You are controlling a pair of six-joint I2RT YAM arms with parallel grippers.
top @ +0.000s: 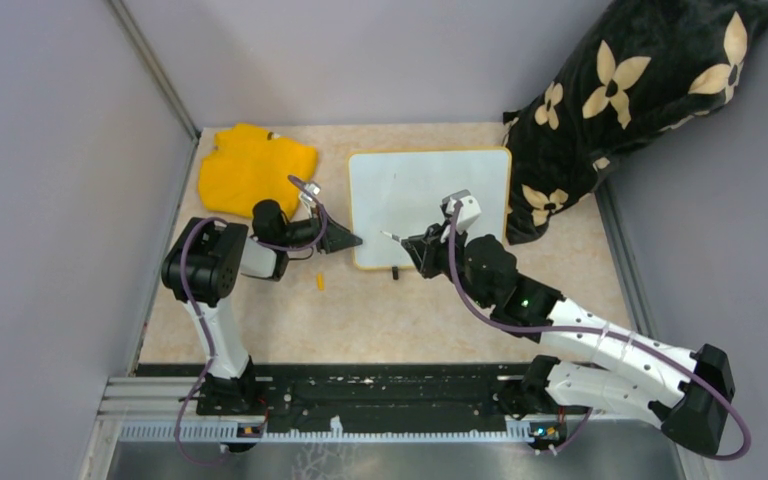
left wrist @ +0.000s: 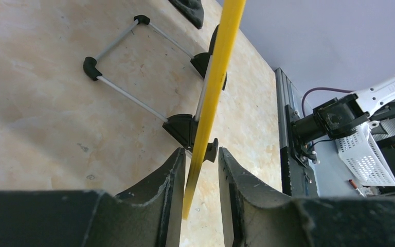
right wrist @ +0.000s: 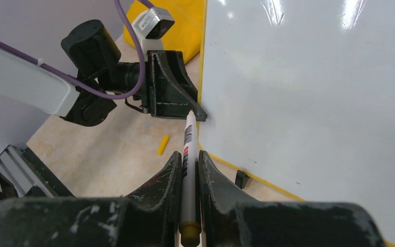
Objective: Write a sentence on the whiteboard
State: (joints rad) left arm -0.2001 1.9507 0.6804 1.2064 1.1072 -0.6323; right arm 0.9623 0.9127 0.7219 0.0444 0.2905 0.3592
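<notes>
The whiteboard (top: 430, 205) lies mid-table, glossy white with a thin yellow rim, and its face is blank but for a small mark toward the upper left; no sentence shows on it. My left gripper (top: 345, 240) sits at its near left corner. In the left wrist view the yellow rim (left wrist: 218, 67) runs edge-on between the fingers of my left gripper (left wrist: 201, 154), with a gap beside it. My right gripper (top: 418, 248) is shut on a white marker (right wrist: 189, 134). The marker's tip (right wrist: 190, 114) is over the board's near left part, next to the left gripper (right wrist: 172, 95). I cannot tell if it touches.
A small yellow marker cap (top: 319, 282) lies on the table left of the board's near edge. A yellow cloth (top: 255, 165) lies at the back left. A black flowered pillow (top: 620, 100) leans at the back right. The board's wire stand (left wrist: 128, 98) shows underneath it.
</notes>
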